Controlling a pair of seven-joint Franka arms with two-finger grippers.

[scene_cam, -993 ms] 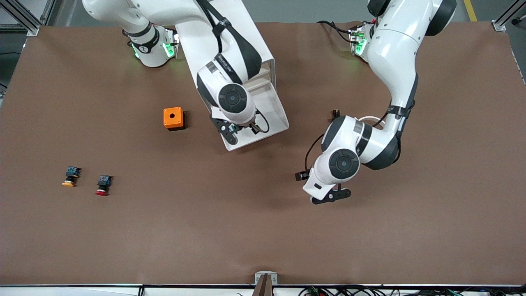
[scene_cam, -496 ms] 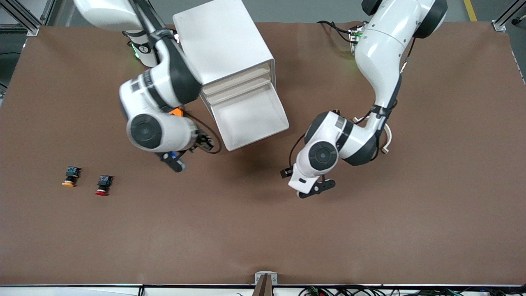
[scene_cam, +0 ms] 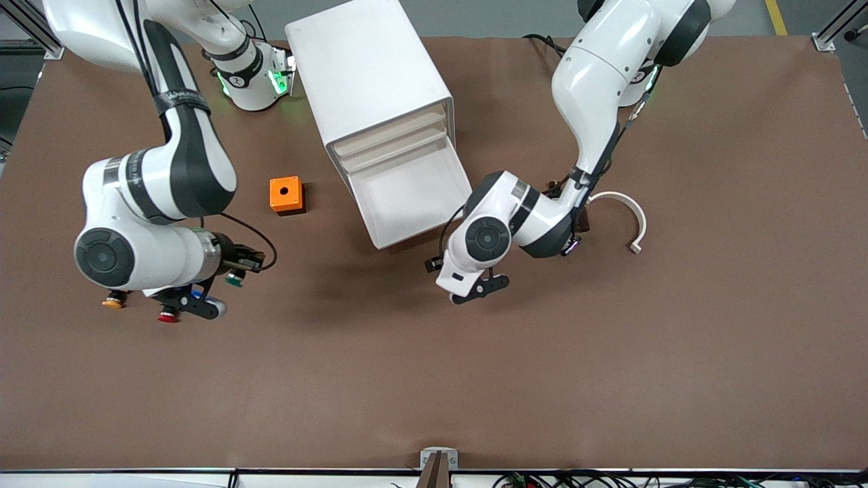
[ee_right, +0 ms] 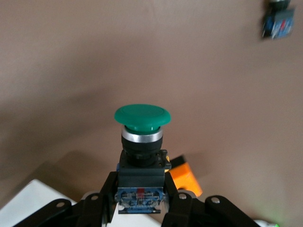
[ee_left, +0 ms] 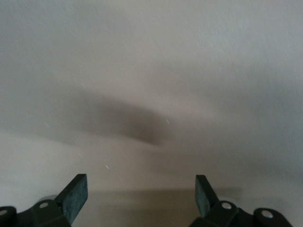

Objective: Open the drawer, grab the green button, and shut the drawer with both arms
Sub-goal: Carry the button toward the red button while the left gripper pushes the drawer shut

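Front view: cabinet point(scene_cam: 369, 74) stands at the robots' edge of the table point(scene_cam: 434, 379), its drawer point(scene_cam: 412, 196), the lowest one, pulled out toward the front camera. Right gripper point(scene_cam: 215, 291) is well off toward the right arm's end from the cabinet, high over the table, fingers clamped on the button point(scene_cam: 234, 278); right wrist view shows the green cap point(ee_right: 142, 116) sticking out past the fingers point(ee_right: 105, 201), black body pinched between them. Red-capped button point(scene_cam: 167, 315) and orange-capped button point(scene_cam: 112, 301) lie on the table just by that gripper, partly hidden under the arm. Orange box point(scene_cam: 286, 194) sits beside the cabinet. Left gripper point(scene_cam: 475, 290) hovers near the drawer's front corner, camera side, fingers point(ee_left: 73, 196) wide apart, nothing between them. White curved piece point(scene_cam: 630, 202), maybe a ring segment, lies toward the left arm's end from the cabinet.
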